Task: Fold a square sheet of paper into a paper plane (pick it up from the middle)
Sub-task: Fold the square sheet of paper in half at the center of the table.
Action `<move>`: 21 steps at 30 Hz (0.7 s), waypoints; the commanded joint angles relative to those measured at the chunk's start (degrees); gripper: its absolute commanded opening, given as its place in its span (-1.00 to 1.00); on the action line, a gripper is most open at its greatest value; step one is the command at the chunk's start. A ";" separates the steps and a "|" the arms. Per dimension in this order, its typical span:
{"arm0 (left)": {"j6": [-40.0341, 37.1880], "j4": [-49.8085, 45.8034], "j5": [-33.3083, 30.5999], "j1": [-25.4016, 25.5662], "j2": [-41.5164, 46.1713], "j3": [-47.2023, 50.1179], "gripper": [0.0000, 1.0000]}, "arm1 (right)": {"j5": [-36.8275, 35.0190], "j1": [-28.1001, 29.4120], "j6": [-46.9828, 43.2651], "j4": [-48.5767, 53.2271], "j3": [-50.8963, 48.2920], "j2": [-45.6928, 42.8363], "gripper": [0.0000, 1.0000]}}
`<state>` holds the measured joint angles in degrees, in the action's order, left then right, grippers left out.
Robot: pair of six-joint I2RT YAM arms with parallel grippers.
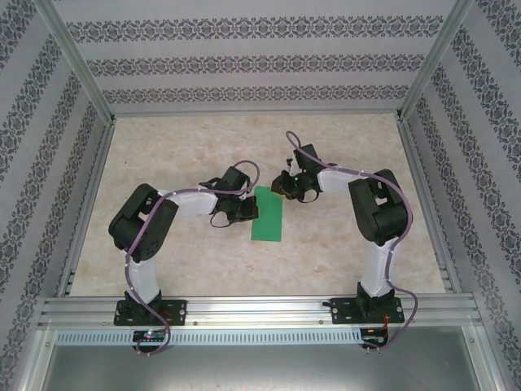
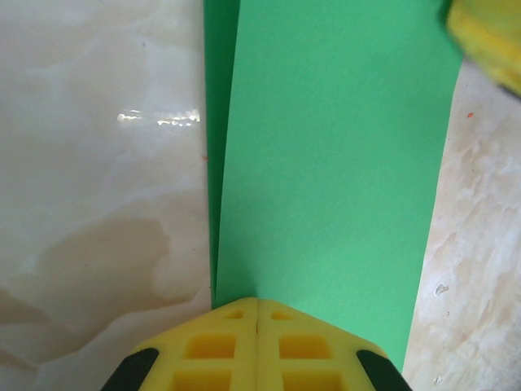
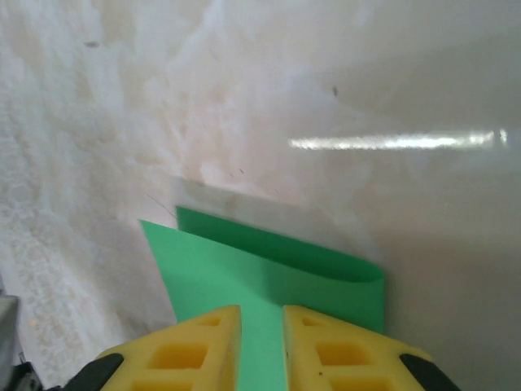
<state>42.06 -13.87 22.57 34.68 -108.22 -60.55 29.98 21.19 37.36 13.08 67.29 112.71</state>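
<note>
1. Looking down from the top camera, the green sheet (image 1: 268,213) lies on the marbled desk (image 1: 342,261) between the two arms, folded over into a tall, narrow rectangle.
2. The left fingers (image 1: 247,214) sit at the sheet's left edge, about halfway along it. The right fingers (image 1: 285,194) sit at its upper right corner.
3. Both arms bend inward toward the sheet from their bases at the near edge of the desk.
4. In the left wrist view, the left fingers (image 2: 257,314) are clenched, their yellow tips pressed together with no gap, right at the near edge of the green sheet (image 2: 326,163).
5. The sheet runs flat away from those tips over the desk (image 2: 98,204), and a second layer peeks out along its left side. I cannot tell whether the tips press on the paper.
6. A blurred yellow tip of the right fingers (image 2: 488,37) shows at the sheet's far right corner.
7. In the right wrist view, the right fingers (image 3: 232,326) stand slightly apart and clamp nothing. Green paper shows through the narrow gap between them.
8. The green sheet (image 3: 244,261) lies there in two layers joined by a rounded fold on the right, on the pale desk (image 3: 326,81).
</note>
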 commanded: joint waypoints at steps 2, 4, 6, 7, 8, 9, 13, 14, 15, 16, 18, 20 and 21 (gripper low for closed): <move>-1.27 -5.12 -1.85 0.84 -1.48 0.18 -1.00 | 1.05 -1.33 -0.67 -0.46 1.78 0.09 -0.58; -1.20 -5.12 -1.87 0.83 -1.29 0.25 -1.00 | 1.41 -1.31 0.02 -1.21 1.67 1.46 -0.58; -1.31 -5.12 -1.91 0.83 -1.34 0.21 -1.00 | 1.09 -1.27 0.42 -1.50 1.62 2.82 -0.59; -1.37 -5.21 -1.88 0.84 -1.36 0.17 -1.00 | 0.98 -1.19 0.74 -1.75 1.58 3.44 -0.58; -1.45 -5.35 -1.86 0.86 -1.29 0.11 -1.00 | 0.60 -1.19 1.07 -1.68 1.53 4.08 -0.59; -1.44 -5.53 -1.87 0.84 -1.22 0.14 -1.00 | -0.13 -1.17 1.37 -1.07 1.60 4.53 -0.58; -1.60 -5.63 -2.34 0.82 -0.85 0.61 -1.00 | -3.50 -1.20 1.09 2.54 2.47 4.60 -0.59; -1.64 -5.78 -2.63 0.83 -0.75 0.59 -1.00 | -3.24 -1.23 0.96 2.40 2.50 3.66 -0.59; -1.72 -5.97 -2.74 0.88 -0.76 0.56 -1.00 | -2.70 -1.15 0.96 1.89 2.45 2.66 -0.58; -1.86 -5.99 -2.79 0.89 -0.76 0.60 -1.00 | -2.00 -1.22 1.04 1.23 2.49 1.38 -0.58; -1.96 -6.06 -2.65 0.83 -0.78 0.63 -1.00 | -0.66 -1.26 1.10 0.37 3.05 -0.33 -0.57; -2.07 -6.08 -2.63 0.83 -0.76 0.65 -1.00 | 0.58 -1.31 1.22 0.10 4.04 -0.60 -0.57; -2.03 -6.04 -2.70 0.84 -0.78 0.63 -1.00 | 0.85 -1.31 1.26 -0.02 4.33 -0.33 -0.57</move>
<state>41.58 -14.24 22.44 34.68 -108.22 -60.62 29.71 19.75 38.02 13.56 69.45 114.61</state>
